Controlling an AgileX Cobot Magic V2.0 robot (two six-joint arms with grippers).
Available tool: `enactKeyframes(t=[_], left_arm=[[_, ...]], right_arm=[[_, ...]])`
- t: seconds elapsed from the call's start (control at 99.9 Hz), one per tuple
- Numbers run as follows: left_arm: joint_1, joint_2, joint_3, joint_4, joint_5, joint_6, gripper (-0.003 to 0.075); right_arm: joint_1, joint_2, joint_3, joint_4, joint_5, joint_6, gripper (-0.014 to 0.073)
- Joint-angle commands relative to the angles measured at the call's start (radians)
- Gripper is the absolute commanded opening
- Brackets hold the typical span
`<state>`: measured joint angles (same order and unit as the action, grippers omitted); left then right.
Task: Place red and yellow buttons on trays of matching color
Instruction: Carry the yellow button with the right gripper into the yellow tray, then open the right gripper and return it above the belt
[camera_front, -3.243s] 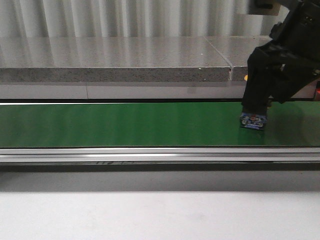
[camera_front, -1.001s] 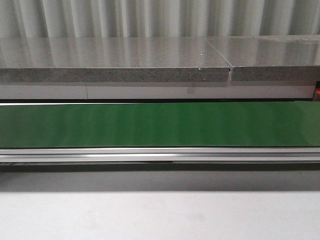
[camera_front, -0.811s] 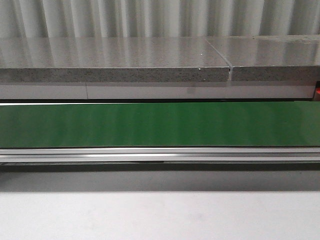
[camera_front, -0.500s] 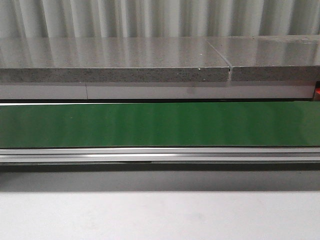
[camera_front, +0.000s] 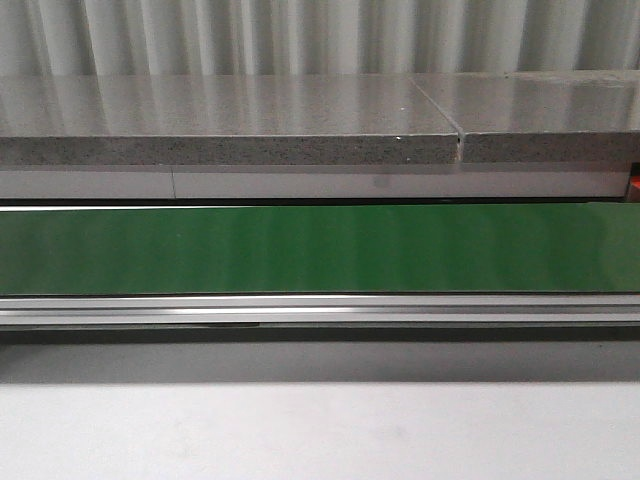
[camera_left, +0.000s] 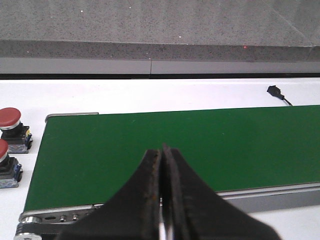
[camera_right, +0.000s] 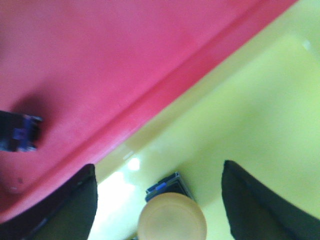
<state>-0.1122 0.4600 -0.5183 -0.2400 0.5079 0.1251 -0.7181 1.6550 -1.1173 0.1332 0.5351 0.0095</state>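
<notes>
The front view shows a long green conveyor belt (camera_front: 320, 248) running across the scene, edged by a silver rail (camera_front: 320, 310), with a grey speckled stone ledge (camera_front: 230, 120) behind it and white table (camera_front: 320, 430) surface in front; neither arm appears in this view. In the left wrist view, the left pincer (camera_left: 163, 200) hovers over the near edge of the belt with its two dark fingers pressed together, holding nothing. Beside the end of the belt, on the white table, stand two red buttons (camera_left: 10, 117) on dark bases, one just beside the other, both apart from the belt. A small black plug (camera_left: 274, 90) lies on the table beyond the belt. In the right wrist view, the right pincer (camera_right: 157, 200) is spread wide, its dark fingers (camera_right: 75, 205) on either side of a yellow button (camera_right: 172, 217) that sits on the yellow tray (camera_right: 250, 115); the picture is blurred, so whether the fingers touch the button is hard to tell, though they appear apart from it. The red tray (camera_right: 100, 65) lies directly alongside the yellow one, with a dark, blue-marked object (camera_right: 19, 132) resting in it.
</notes>
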Motion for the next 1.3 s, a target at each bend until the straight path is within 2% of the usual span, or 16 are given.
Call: enactKeyframes(t=[0.0, 0.21, 0.54, 0.711, 0.841, 1.201, 1.291], left_arm=[[-0.006, 0.003, -0.028, -0.016, -0.066, -0.002, -0.0020], [-0.006, 0.003, -0.028, -0.016, -0.066, -0.002, -0.0020], [-0.006, 0.003, -0.028, -0.016, -0.066, -0.002, -0.0020], [-0.006, 0.003, -0.028, -0.016, -0.066, -0.002, -0.0020], [-0.006, 0.003, -0.028, -0.016, -0.066, -0.002, -0.0020], [-0.006, 0.003, -0.028, -0.016, -0.066, -0.002, -0.0020], [-0.006, 0.003, -0.028, -0.016, -0.066, -0.002, -0.0020]], right_arm=[[0.009, -0.106, -0.022, 0.009, -0.036, 0.000, 0.0526], [0.135, -0.253, -0.022, 0.027, -0.010, -0.002, 0.0526], [0.479, -0.435, 0.042, 0.027, 0.002, -0.092, 0.0526], [0.605, -0.549, 0.106, 0.027, 0.000, -0.131, 0.0519], [0.639, -0.631, 0.178, 0.027, 0.020, -0.131, 0.0519], [0.640, -0.850, 0.325, 0.037, 0.040, -0.130, 0.0519], [0.640, -0.889, 0.337, 0.037, 0.047, -0.130, 0.0458]])
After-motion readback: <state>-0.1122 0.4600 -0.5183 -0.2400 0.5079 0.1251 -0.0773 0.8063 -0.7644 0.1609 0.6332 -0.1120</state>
